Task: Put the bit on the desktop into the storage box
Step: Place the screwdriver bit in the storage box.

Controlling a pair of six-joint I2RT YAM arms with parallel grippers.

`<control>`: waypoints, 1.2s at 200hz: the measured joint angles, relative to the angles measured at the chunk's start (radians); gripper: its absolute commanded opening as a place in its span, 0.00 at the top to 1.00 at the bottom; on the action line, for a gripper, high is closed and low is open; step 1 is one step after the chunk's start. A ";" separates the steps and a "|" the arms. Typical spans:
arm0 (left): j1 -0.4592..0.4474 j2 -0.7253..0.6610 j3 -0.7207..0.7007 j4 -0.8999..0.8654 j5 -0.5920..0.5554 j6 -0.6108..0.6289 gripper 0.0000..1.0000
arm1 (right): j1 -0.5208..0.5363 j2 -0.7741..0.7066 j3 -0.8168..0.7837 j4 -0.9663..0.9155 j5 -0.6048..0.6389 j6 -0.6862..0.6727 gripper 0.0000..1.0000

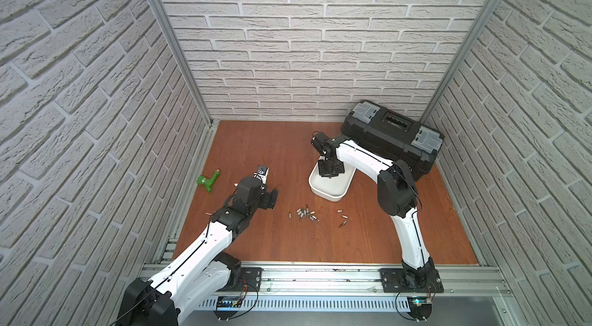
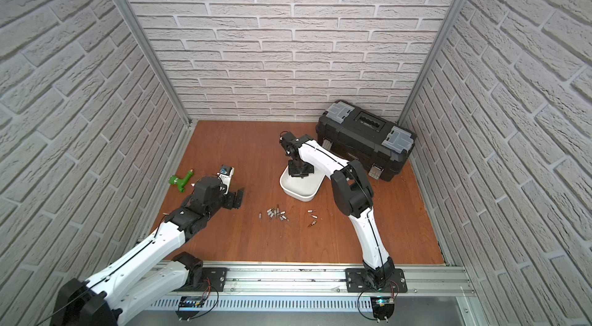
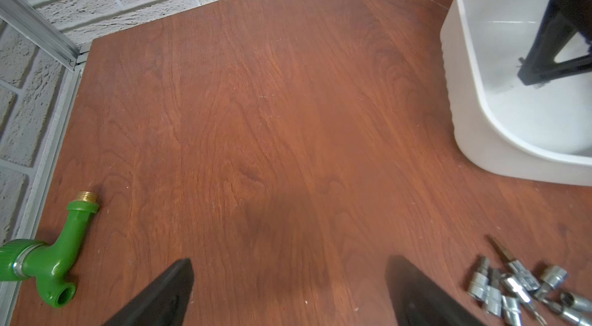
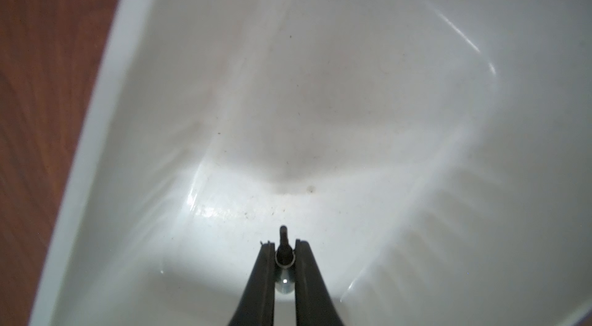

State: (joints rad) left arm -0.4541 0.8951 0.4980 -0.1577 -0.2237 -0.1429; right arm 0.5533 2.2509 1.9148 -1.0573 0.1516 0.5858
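Far left on the surface (image 1: 256,148): a green hose fitting (image 1: 208,181), of no concern here. Next, the left pincer (image 3: 288,263), spread wide over bare wood, holding nothing. Further right, a heap of loose bits (image 1: 306,213) plus a few strays (image 1: 342,218), all lying on the wood and yet to be collected. Then the white storage box (image 1: 330,195), with the right pincer (image 4: 284,243) down inside it, clamped on one bit (image 4: 283,255) close above the box floor; touching or not, hard to tell. Judged to be the release step: open gently while low and well away from the rim, so as to avoid a bounce or a roll, then lift straight up, clear of the walls. Rightmost, a black toolbox (image 1: 390,140) with grey lid compartments. No brand, label or writing legible anywhere.
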 measured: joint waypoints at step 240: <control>0.000 0.004 0.000 0.000 -0.004 -0.010 0.01 | -0.003 -0.055 -0.097 0.076 0.013 -0.078 0.35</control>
State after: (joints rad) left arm -0.4541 0.8989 0.4980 -0.1577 -0.2276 -0.1524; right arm 0.5499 2.1963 1.8179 -0.9810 0.1642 0.5079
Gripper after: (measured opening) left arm 0.985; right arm 0.614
